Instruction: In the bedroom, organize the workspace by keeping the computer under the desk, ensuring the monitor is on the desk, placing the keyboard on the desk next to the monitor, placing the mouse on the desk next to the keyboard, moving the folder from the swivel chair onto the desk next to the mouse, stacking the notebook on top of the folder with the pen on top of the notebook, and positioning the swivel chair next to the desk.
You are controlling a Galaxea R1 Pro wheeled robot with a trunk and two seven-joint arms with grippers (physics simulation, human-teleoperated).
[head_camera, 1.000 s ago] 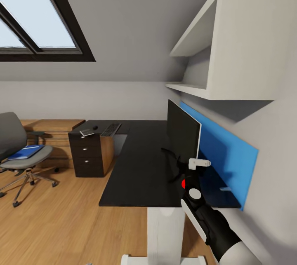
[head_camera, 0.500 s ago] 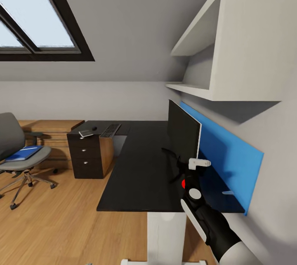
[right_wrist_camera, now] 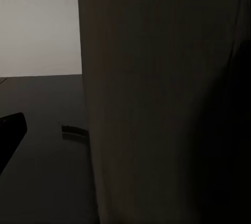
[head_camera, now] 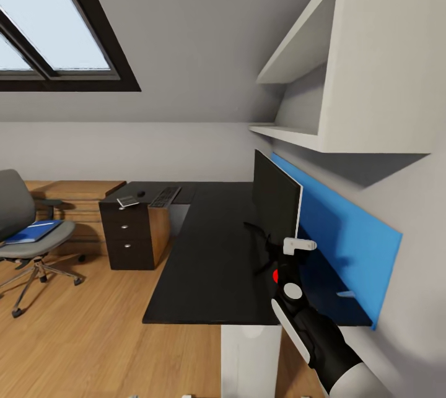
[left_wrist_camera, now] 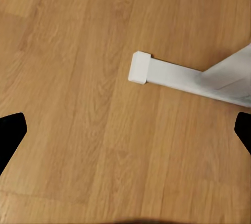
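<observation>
The black monitor [head_camera: 275, 200] stands on the black desk [head_camera: 210, 262] in front of the blue wall panel. My right gripper [head_camera: 263, 250] sits at its near lower end. In the right wrist view one fingertip [right_wrist_camera: 11, 130] stands wide beside a dark surface close up; the other is hidden. At the desk's far end lie the keyboard [head_camera: 165, 195], the mouse [head_camera: 142, 193] and the grey notebook [head_camera: 129, 201]. The blue folder [head_camera: 28, 232] lies on the swivel chair [head_camera: 18, 212] at the left. My left gripper [left_wrist_camera: 125, 130] hangs open over the floor. The computer is out of view; the pen lies on the folder.
The dark drawer unit [head_camera: 130, 234] stands under the desk's far end, with a low wood cabinet [head_camera: 77, 197] behind the chair. White shelves [head_camera: 322, 76] hang above the monitor. The desk's white foot [left_wrist_camera: 172, 75] lies on the plank floor below my left gripper.
The camera has moved closer to the desk: its near edge sits lower in the picture and the chair has slid left. My right arm keeps the same pose by the monitor.
</observation>
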